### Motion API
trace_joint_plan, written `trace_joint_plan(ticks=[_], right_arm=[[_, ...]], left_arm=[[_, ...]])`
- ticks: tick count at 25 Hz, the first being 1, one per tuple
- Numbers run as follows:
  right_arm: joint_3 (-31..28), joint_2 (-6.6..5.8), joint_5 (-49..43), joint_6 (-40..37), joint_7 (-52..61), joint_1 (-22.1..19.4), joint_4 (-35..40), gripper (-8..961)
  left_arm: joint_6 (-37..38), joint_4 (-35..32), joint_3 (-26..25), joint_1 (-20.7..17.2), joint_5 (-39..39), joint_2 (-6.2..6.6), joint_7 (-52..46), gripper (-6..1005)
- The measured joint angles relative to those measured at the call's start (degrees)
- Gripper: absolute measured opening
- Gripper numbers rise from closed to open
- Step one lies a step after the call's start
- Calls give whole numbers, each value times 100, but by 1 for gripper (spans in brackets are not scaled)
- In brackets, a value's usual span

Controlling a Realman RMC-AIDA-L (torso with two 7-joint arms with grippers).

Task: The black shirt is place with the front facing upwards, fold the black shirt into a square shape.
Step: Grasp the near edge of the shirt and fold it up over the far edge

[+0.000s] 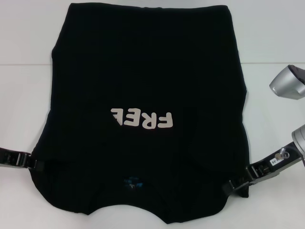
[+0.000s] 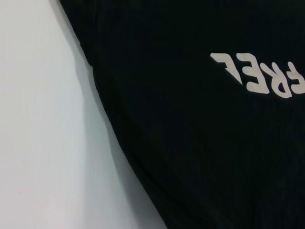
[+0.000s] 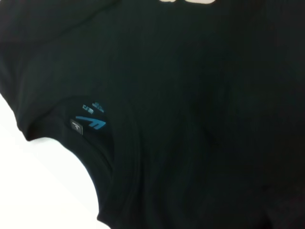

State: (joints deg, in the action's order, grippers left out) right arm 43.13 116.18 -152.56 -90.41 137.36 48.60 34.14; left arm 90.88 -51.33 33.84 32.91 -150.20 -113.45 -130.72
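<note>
A: The white table [image 1: 28, 71] carries the black shirt [image 1: 143, 62], spread front up with its collar toward the robot and the white "FREE" lettering [image 1: 142, 118] upside down from the head camera. Both sleeves already seem tucked in, leaving a long panel.

B: And the arms?

A: The left gripper [image 1: 33, 153] sits at the shirt's near left edge, the right gripper [image 1: 238, 175] at its near right edge, both touching the cloth. Whether either one is pinching fabric or standing apart, I cannot tell; black fingers merge with black cloth.

B: So what would the step need?

A: Probably an even lift of both near corners, carried together toward the far hem so the edges meet squarely.

B: Any containers?

A: None visible. Smallest thing is the blue neck label [image 3: 91, 121] inside the collar.
</note>
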Motion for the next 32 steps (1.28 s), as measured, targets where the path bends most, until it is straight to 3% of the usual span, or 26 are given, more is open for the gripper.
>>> trace_joint_plan(ticks=[4, 15, 25, 32], right_arm=[[66, 11, -2, 28, 6, 39, -66, 517], [266, 30, -2, 32, 91, 116, -75, 517], [591, 45, -1, 89, 217, 161, -74, 393], [611, 44, 2, 49, 218, 164, -33, 155]], left_arm=[[0, 0, 0, -1, 3, 8, 2, 33], [0, 8, 0, -4, 19, 19, 14, 34], [0, 44, -4, -4, 78, 45, 79, 34], [0, 98, -20, -4, 79, 61, 98, 33]])
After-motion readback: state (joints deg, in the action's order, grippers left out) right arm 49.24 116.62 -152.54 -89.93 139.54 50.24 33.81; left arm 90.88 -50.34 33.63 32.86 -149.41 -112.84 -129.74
